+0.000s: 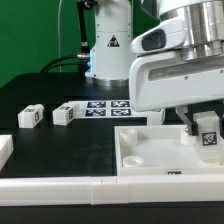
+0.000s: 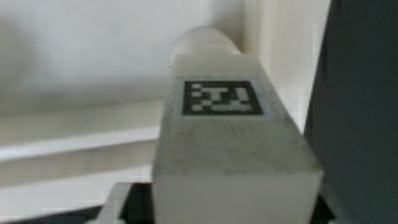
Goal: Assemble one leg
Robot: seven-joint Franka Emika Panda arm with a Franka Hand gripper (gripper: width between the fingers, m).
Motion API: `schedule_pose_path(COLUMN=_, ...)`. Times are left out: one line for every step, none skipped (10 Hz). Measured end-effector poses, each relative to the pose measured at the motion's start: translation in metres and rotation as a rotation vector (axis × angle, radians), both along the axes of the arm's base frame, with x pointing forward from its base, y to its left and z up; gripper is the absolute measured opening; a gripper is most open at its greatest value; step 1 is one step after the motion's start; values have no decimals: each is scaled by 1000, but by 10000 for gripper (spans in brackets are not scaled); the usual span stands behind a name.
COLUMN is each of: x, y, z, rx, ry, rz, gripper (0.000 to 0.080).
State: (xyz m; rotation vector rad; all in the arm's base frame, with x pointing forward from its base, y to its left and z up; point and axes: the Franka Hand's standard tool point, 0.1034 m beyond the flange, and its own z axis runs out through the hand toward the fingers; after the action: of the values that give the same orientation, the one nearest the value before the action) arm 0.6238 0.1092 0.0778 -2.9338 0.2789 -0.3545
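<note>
My gripper [image 1: 205,128] is shut on a white leg [image 1: 208,131] with a black-and-white tag on its face. It holds the leg over the right corner of the large white square panel [image 1: 150,155] with a raised rim. In the wrist view the held leg [image 2: 228,140] fills the middle, tag facing the camera, with dark fingers [image 2: 132,200] at its sides. Two more legs lie loose on the black table in the exterior view's left: one [image 1: 29,117] and another [image 1: 65,115].
The marker board [image 1: 105,107] lies flat behind the panel. Long white border strips [image 1: 60,186] run along the front edge. A white block [image 1: 4,150] sits at the exterior view's far left. The robot base [image 1: 108,45] stands at the back.
</note>
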Motion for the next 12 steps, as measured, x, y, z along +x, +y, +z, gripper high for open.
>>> schedule_pose_path(x=-1, y=-3, z=-1, rx=27, ry=13, rz=-157, gripper=292)
schedule_pose_path(x=-1, y=-3, z=-1, rx=32, ry=20, rz=-226, gripper=292)
schedule_pose_path(x=-1, y=-5, z=-1, rx=65, ry=38, rz=-374, gripper=294)
schedule_pose_path(x=-1, y=-7, z=-2, rx=98, ry=54, rz=-509, gripper=294)
schedule_pose_path(x=-2, y=-6, z=-2, rx=131, ry=62, rz=-633, gripper=294)
schedule_pose_path(x=-3, y=-5, z=-2, rx=151, ry=61, rz=-738, gripper=295)
schedule_pose_path(x=-3, y=-5, z=-3, rx=177, ry=71, rz=-871, gripper=295)
schedule_pose_path(x=-4, y=-6, z=-3, rx=196, ry=81, rz=-961, gripper=297)
schedule_pose_path(x=-5, y=-6, z=-3, rx=221, ry=95, rz=-1037, gripper=297)
schedule_pose_path(x=-6, y=-6, z=-2, rx=252, ry=107, rz=-1121, gripper=297)
schedule_pose_path(x=-6, y=-6, z=-2, rx=245, ry=104, rz=-1094, gripper=297)
schedule_pose_path(x=-5, y=-5, z=-1, rx=231, ry=94, rz=-1037, gripper=297)
